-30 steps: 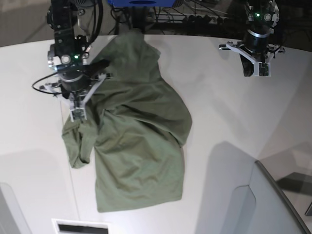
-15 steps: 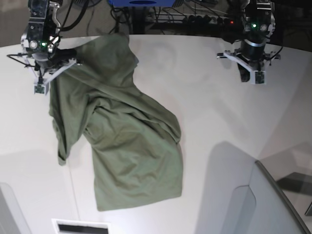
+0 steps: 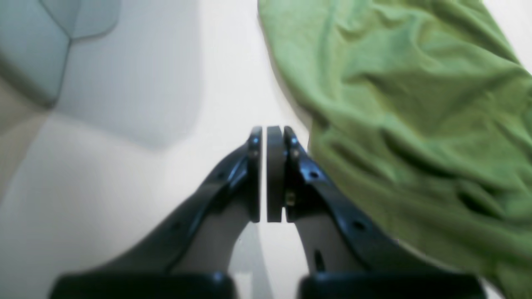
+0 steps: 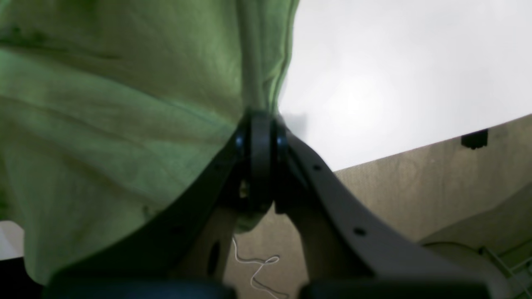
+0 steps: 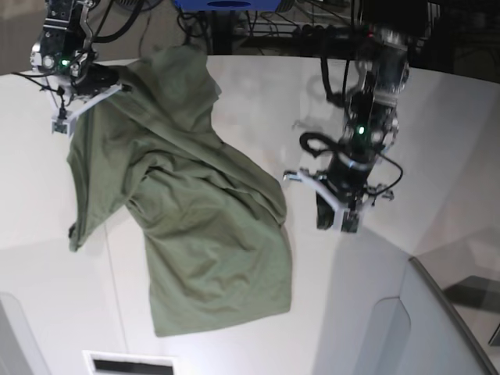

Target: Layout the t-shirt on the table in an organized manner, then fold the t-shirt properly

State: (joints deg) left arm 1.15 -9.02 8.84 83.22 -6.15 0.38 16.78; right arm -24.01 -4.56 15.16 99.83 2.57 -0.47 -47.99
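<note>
Right hand (image 5: 61, 125) pinches the t-shirt (image 5: 203, 234); left hand (image 5: 337, 221), closed and empty, hovers beside its edge.

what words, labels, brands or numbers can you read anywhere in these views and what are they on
None can be read.
t-shirt: plain olive fabric, no print or label showing in any view.
table: bare white, no markings.
left gripper and right gripper: black fingers with no lettering visible.
Green lights on both arms in the base view are lamps, not text.
</note>
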